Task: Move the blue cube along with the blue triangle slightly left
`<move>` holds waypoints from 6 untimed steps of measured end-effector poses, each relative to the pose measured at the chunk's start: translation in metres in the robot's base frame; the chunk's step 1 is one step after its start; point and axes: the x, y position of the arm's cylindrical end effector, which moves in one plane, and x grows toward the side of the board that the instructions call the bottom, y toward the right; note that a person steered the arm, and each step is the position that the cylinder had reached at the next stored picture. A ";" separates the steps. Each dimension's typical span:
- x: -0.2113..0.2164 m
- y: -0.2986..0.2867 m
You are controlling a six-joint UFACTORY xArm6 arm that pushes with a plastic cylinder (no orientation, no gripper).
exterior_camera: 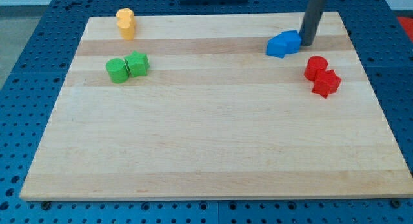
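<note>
Blue blocks (284, 44), red blocks (322, 76), green blocks (127, 67), yellow blocks (125, 23), pale wood board (213, 146)

The wooden board (213, 146) carries blue blocks (284, 44), red blocks (322, 76), green blocks (127, 67) and yellow blocks (126, 23).

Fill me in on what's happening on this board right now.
My tip sits at the right edge of the blue blocks, which lie joined near the top right of the wooden board, placed to push them toward the view's left. Two red blocks lie below them, two green blocks at the left, and the yellow blocks at top left.
</note>
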 end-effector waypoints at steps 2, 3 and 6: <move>0.053 -0.097; 0.068 -0.124; 0.022 -0.058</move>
